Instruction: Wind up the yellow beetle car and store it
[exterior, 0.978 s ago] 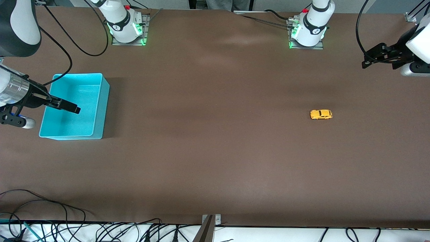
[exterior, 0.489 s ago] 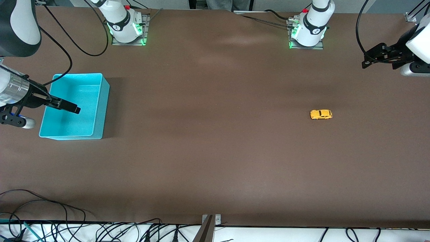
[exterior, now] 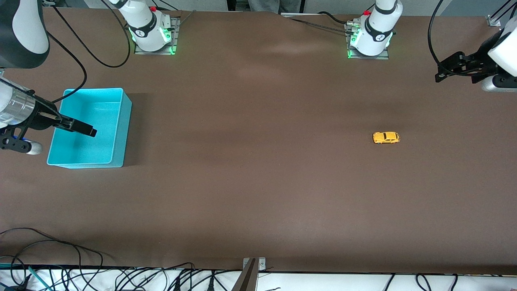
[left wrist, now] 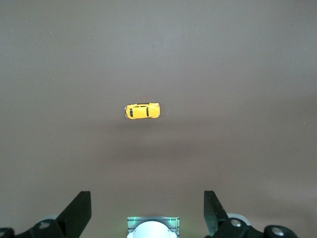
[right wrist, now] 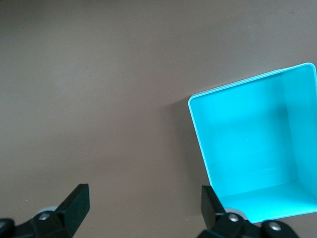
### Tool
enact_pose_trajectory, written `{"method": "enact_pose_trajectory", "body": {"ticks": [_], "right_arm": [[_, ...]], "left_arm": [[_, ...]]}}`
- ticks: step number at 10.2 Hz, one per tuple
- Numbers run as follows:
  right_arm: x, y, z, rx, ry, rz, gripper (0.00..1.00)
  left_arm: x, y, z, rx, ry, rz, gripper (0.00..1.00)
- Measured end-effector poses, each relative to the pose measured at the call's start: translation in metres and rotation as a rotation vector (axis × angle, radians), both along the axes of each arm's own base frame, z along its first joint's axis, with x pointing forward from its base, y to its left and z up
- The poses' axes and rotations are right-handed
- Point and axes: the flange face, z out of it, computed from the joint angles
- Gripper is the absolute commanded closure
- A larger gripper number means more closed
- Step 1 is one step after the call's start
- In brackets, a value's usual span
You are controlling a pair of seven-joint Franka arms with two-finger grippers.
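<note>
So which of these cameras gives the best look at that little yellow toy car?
The left wrist view: the yellow beetle car sits alone mid-picture, seen from above, its dark windows visible. The front view shows the car much smaller, on the table toward the left arm's end. The right wrist view misses it, showing only the turquoise bin.

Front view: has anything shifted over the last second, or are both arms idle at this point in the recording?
Nothing visibly changed. The yellow beetle car sits where it was on the table, toward the left arm's end. The left gripper waits open over that end, and the right gripper hangs open over the empty turquoise bin, both as before.
</note>
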Motion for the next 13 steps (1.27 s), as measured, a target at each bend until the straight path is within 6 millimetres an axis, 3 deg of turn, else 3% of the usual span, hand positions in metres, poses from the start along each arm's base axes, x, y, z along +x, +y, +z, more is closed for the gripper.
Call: {"method": "enact_pose_trajectory", "body": {"ticks": [9, 10, 13], "right_arm": [[0.000, 0.000, 0.000, 0.000, 0.000, 0.001, 0.00], [0.000, 0.000, 0.000, 0.000, 0.000, 0.002, 0.00], [0.000, 0.001, 0.000, 0.000, 0.000, 0.002, 0.00]], "left_arm": [[0.001, 0.000, 0.000, 0.000, -0.005, 0.001, 0.00], [0.001, 0.001, -0.006, 0.000, 0.001, 0.001, 0.00], [0.015, 0.010, -0.067, 0.009, -0.011, 0.020, 0.00]]}}
